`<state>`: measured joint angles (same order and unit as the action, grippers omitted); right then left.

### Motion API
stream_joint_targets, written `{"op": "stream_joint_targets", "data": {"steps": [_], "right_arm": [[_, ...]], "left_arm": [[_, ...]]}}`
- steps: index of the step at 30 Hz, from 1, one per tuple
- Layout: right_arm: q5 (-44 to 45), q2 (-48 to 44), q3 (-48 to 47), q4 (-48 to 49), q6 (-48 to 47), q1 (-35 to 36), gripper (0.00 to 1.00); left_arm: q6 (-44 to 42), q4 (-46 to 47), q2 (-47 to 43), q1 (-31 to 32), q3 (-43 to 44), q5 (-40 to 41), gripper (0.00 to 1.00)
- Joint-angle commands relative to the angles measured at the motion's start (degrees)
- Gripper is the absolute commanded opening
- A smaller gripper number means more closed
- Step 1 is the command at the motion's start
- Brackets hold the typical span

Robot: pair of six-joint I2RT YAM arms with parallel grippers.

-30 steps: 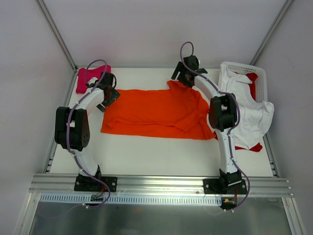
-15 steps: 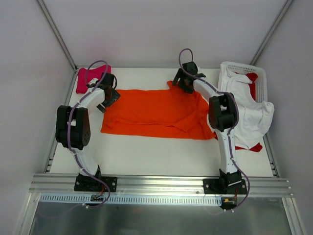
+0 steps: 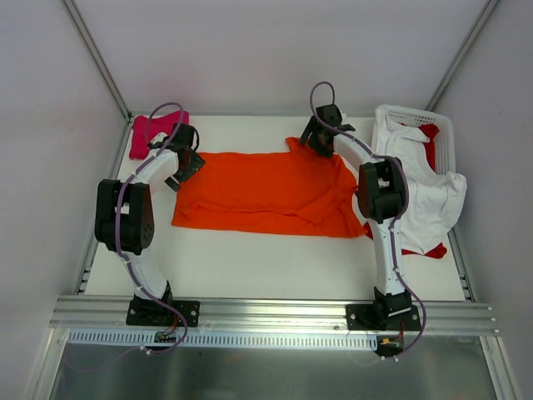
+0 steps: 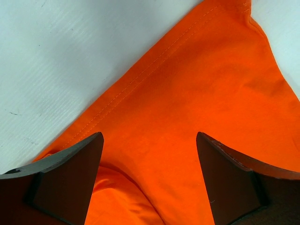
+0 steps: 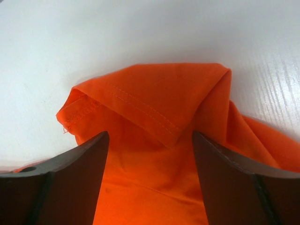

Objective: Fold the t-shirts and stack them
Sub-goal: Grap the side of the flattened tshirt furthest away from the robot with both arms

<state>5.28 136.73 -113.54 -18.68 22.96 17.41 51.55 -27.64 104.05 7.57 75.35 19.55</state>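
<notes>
A bright orange t-shirt lies spread flat across the middle of the table. My left gripper hovers over its far left corner, jaws open with orange cloth and a stitched hem beneath them. My right gripper is at the shirt's far right corner, jaws open either side of a folded-over hemmed flap. A magenta-pink t-shirt sits folded at the far left. A white t-shirt drapes out of the basket, and red cloth shows beside it.
A white slotted basket stands at the far right corner. More red cloth pokes out under the white shirt near the right arm. Metal frame rails run along the table's left and right edges.
My right gripper has come down and toward the orange shirt's far right corner. The left gripper stayed over the far left corner. The shirt has not moved.
</notes>
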Motion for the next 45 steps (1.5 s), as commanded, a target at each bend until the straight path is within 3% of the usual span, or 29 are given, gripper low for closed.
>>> {"op": "stream_joint_targets", "data": {"steps": [1,7,10,23,24,26,27,34,45], "right_arm": [[1.0,-1.5,-2.6,1.2,0.8,-0.6,0.74],[0.6,0.8,-5.2,1.2,1.4,-0.6,0.44],[0.3,1.6,-5.9,1.2,1.6,-0.6,0.34],[0.2,0.9,-1.8,2.9,2.0,-1.3,0.27],[0.2,0.6,-1.3,3.1,2.0,-1.4,0.24],[0.0,0.4,-0.6,3.4,2.1,-1.6,0.03],[-0.1,0.2,-0.4,3.3,2.3,-1.7,0.01],[0.3,-2.4,3.1,4.9,1.6,-2.0,0.01],[-0.6,-6.2,9.6,8.0,1.4,-2.9,0.01]], "left_arm": [[-0.9,0.1,0.7,0.5,1.6,-0.1,0.81],[-1.2,0.0,1.6,0.5,2.4,0.0,0.81],[-1.2,0.0,2.1,0.5,2.8,0.0,0.81],[-1.3,0.0,3.4,0.4,3.4,0.5,0.81],[-1.4,0.0,3.6,0.5,3.6,0.5,0.81],[-1.6,0.0,3.9,0.5,3.8,1.0,0.81],[-1.9,0.0,4.2,0.4,4.4,1.4,0.81],[-5.1,0.0,7.6,-3.6,10.8,-0.6,0.82],[-15.1,0.0,21.5,-10.9,31.5,-8.9,0.84]]}}
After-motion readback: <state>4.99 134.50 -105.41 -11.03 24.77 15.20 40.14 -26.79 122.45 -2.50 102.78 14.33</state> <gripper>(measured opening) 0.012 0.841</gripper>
